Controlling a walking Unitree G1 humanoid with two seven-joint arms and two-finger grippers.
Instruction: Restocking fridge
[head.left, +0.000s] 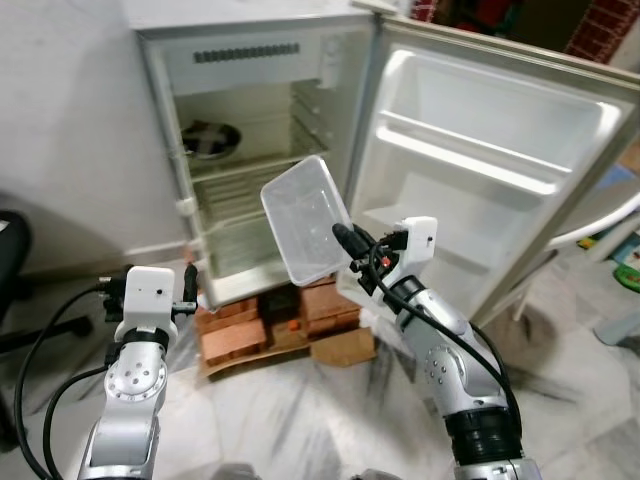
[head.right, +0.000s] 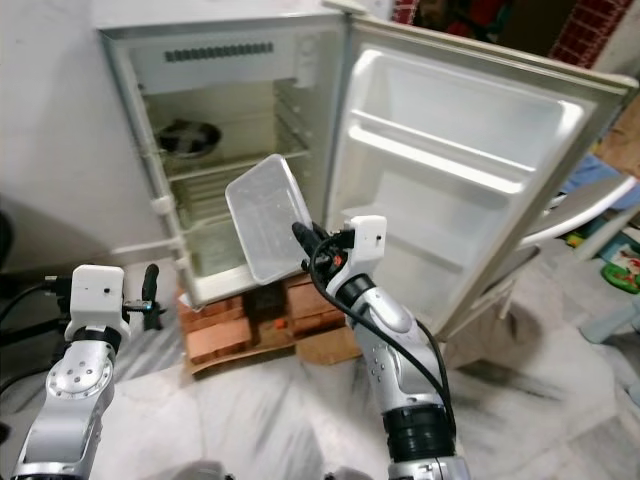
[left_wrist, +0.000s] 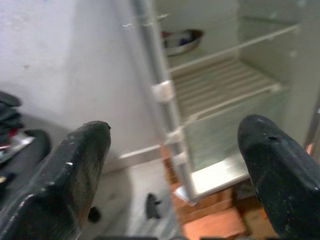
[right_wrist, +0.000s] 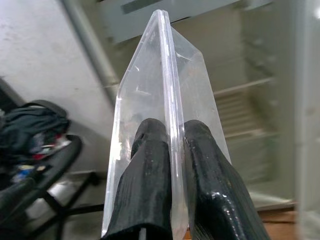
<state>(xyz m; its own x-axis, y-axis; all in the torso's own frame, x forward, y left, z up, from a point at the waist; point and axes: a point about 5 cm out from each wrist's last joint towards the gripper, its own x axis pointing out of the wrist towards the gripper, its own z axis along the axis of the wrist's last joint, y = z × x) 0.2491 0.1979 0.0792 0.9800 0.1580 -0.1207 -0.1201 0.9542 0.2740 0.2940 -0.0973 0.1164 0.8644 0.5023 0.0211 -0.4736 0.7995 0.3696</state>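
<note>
Reaching toward the fridge (head.left: 250, 150), right claw (head.left: 345, 240) pinches a plastic container (head.left: 305, 220); left claw (head.left: 188, 290) gapes.

Even indoor light, slightly soft head views, wrist views blurred beyond the fingers.

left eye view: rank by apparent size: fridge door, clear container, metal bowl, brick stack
1. Fridge door
2. Clear container, held in the right gripper, and brick stack: look alike, unranked; the container is nearer the camera
3. Metal bowl
</note>
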